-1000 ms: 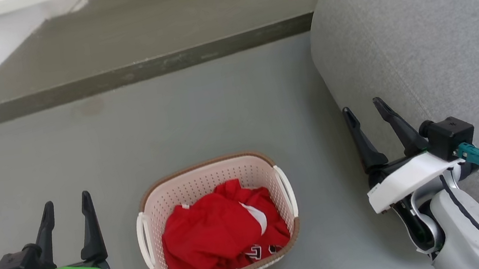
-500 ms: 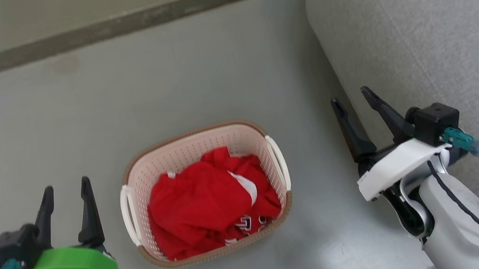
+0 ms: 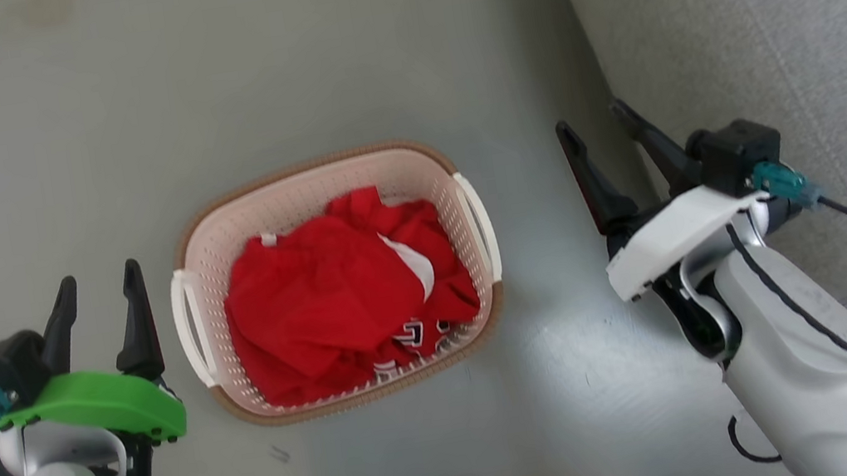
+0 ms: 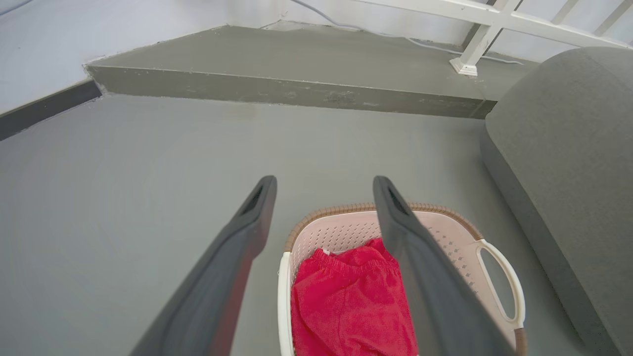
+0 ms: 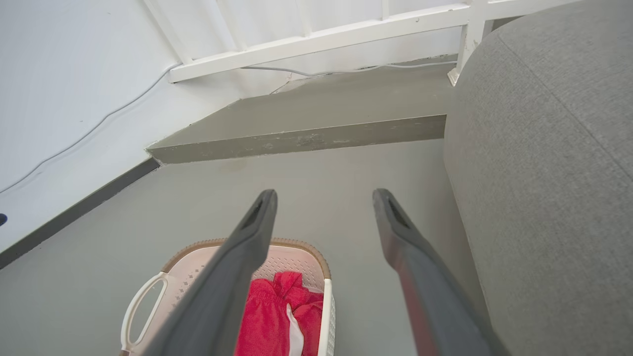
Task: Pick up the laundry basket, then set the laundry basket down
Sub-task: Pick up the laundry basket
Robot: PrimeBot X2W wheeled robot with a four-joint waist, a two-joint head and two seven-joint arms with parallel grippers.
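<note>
Fingers [image 3: 137,323] spread and empty, the left gripper [image 3: 99,274] and right gripper [image 3: 589,115] flank the laundry basket [image 3: 277,212], cream, perforated, brown-rimmed, white-handled, which sits on the grey floor [image 3: 279,58] holding crumpled red cloth [image 3: 316,304].

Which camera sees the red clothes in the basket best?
The head view: it looks down on the whole crumpled red cloth inside the cream perforated plastic basket. Both wrist views catch just part of it, cut off at the bottom edge.

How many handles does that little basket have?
2. One white handle is on the laundry basket's side nearest the left gripper; the other handle is on the side nearest the right gripper.
</note>
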